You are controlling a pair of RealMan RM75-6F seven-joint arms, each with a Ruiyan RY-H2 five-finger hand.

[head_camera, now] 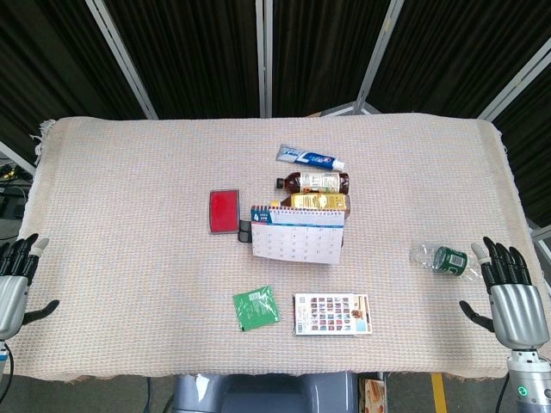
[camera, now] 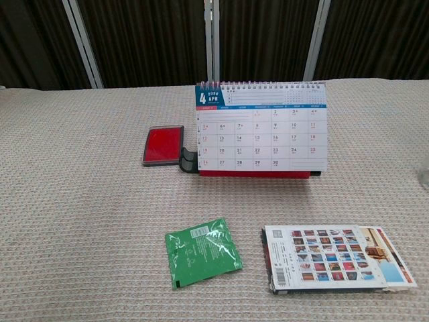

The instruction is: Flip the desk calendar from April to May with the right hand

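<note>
The desk calendar point(head_camera: 297, 234) stands upright at the table's middle, its April page facing me; in the chest view the calendar point(camera: 261, 129) shows a large "4 APR" heading and spiral binding on top. My right hand point(head_camera: 510, 294) rests at the table's near right edge, fingers apart and holding nothing, far from the calendar. My left hand point(head_camera: 15, 277) sits at the near left edge, also holding nothing with fingers spread. Neither hand appears in the chest view.
Behind the calendar lie a toothpaste tube point(head_camera: 309, 158) and two bottles point(head_camera: 314, 182). A red pad point(head_camera: 225, 210) lies to its left. A green sachet point(head_camera: 256, 307) and a picture-covered box point(head_camera: 332, 314) lie in front. A plastic bottle point(head_camera: 446, 259) lies near the right hand.
</note>
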